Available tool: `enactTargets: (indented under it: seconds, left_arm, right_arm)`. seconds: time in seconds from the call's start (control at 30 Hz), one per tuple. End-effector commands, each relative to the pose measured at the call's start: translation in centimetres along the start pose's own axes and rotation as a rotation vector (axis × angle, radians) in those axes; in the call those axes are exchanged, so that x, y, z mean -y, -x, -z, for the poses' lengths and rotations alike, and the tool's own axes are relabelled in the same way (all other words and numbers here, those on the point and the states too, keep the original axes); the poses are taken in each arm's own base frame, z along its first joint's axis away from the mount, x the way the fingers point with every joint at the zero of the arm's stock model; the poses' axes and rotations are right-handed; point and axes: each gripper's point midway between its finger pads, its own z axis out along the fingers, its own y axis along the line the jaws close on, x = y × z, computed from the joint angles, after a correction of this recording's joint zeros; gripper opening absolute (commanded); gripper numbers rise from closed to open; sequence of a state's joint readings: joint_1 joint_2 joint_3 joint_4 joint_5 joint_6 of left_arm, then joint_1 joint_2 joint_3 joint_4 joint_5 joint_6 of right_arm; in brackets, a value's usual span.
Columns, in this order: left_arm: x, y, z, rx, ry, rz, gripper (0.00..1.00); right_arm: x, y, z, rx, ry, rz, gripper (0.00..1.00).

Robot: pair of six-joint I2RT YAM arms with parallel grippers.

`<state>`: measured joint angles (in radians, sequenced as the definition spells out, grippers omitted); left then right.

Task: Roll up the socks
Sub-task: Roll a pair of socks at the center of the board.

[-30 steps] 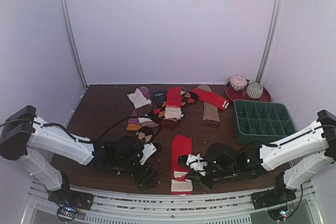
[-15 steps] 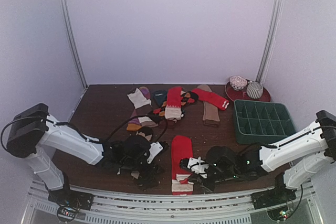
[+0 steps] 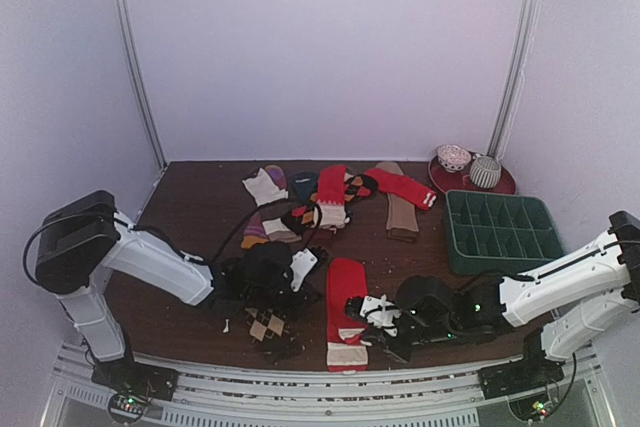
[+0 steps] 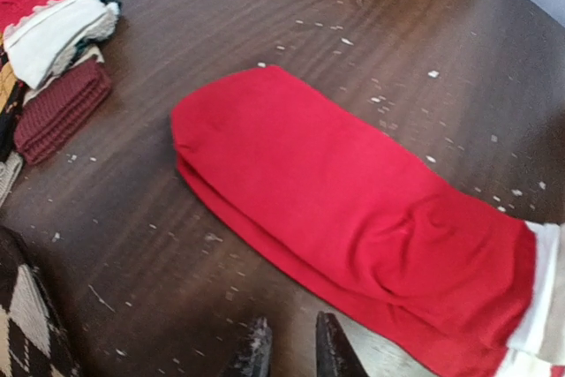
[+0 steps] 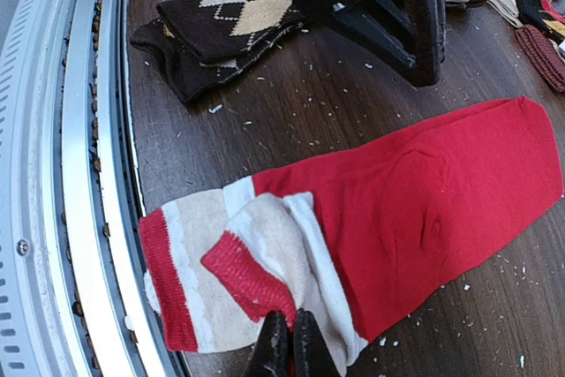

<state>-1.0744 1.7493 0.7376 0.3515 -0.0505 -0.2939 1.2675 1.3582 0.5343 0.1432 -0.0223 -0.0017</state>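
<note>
The red sock [image 3: 345, 297] lies flat near the table's front, toe pointing away and striped cuff [image 5: 190, 280] by the front rail. My right gripper [image 5: 290, 342] is shut on a folded-over corner of that cuff; from above it [image 3: 365, 332] sits at the sock's right side. The dark brown argyle sock [image 3: 267, 325] lies bunched at the front left, free of both grippers. My left gripper [image 4: 290, 350] hovers over bare wood just left of the red sock [image 4: 353, 209], jaws a narrow gap apart with nothing between them. Its black fingers [image 5: 388, 28] show in the right wrist view.
A pile of assorted socks [image 3: 320, 197] and a folded tan sock [image 3: 402, 212] lie at the back. A green compartment tray [image 3: 500, 230] stands at the right, with a red plate [image 3: 500, 185] of bowls behind it. The metal rail [image 5: 71, 174] runs along the front edge. Lint flecks dot the wood.
My left gripper has come off the argyle sock, leaving it on the table, moved right toward the red sock and narrowed its jaws. The right gripper keeps its hold on the cuff.
</note>
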Motion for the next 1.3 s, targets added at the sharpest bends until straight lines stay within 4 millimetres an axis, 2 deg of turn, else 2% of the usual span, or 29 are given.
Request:
enactTargets:
  seconds: [0.0,0.13,0.27,0.63,0.73,0.87,1.03,1.27]
  left_arm:
    - [-1.8,2.3,-1.2,0.077,0.038,-0.009,0.19]
    - [-2.9,3.0,-1.9,0.099,0.055,-0.003,0.19]
    - [-2.8,3.7,-2.9,0.097,0.049,-0.020,0.20]
    - [-2.7,2.9,-4.7,0.057,0.040,-0.018,0.21]
    - [-2.9,2.4,-4.8,0.044,0.048,-0.013,0.16]
    - [-3.2,2.3,-4.4,0.055,0.053,0.000,0.16]
    - [-3.4,2.5,-4.1,0.063,0.055,0.008,0.23]
    - [-3.6,2.0,-3.7,0.058,0.065,0.013,0.25]
  right_arm:
    - [0.5,1.3,0.4,0.030,-0.033,0.014,0.00]
    - [0.5,1.4,0.3,0.033,-0.035,0.013,0.00]
    - [0.5,1.6,0.2,0.039,-0.035,0.011,0.00]
    - [0.4,1.7,-0.3,0.042,-0.031,0.005,0.00]
    - [0.4,2.0,-0.2,0.046,-0.029,0.006,0.00]
    - [-0.2,2.5,0.1,0.046,0.005,0.014,0.00]
    - [-1.5,3.1,0.5,0.068,0.068,-0.005,0.00]
    - [-3.0,0.6,-1.1,-0.002,0.121,-0.011,0.02]
